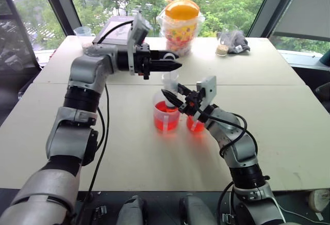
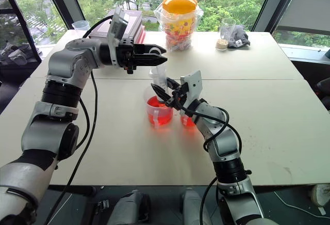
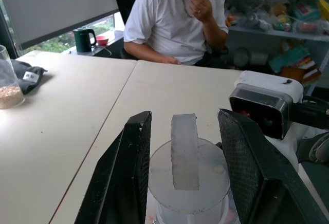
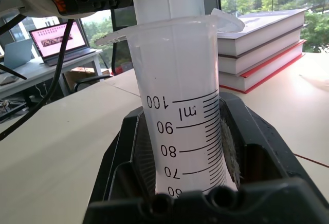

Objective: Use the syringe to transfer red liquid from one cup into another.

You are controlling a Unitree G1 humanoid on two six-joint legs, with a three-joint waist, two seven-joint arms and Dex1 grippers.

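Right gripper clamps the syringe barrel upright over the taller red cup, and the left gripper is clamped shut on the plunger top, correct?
Yes. The left gripper is shut on the plunger: the left wrist view shows its fingers closed on either side of the plunger top. The rest holds: the right gripper clamps the syringe upright over the taller cup.

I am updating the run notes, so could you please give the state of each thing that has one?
Syringe: upright over the taller cup, plunger top between the left fingers.
Taller cup: holds red liquid.
Shorter cup: holds red liquid.
Left gripper: shut on the plunger.
Right gripper: shut on the syringe.
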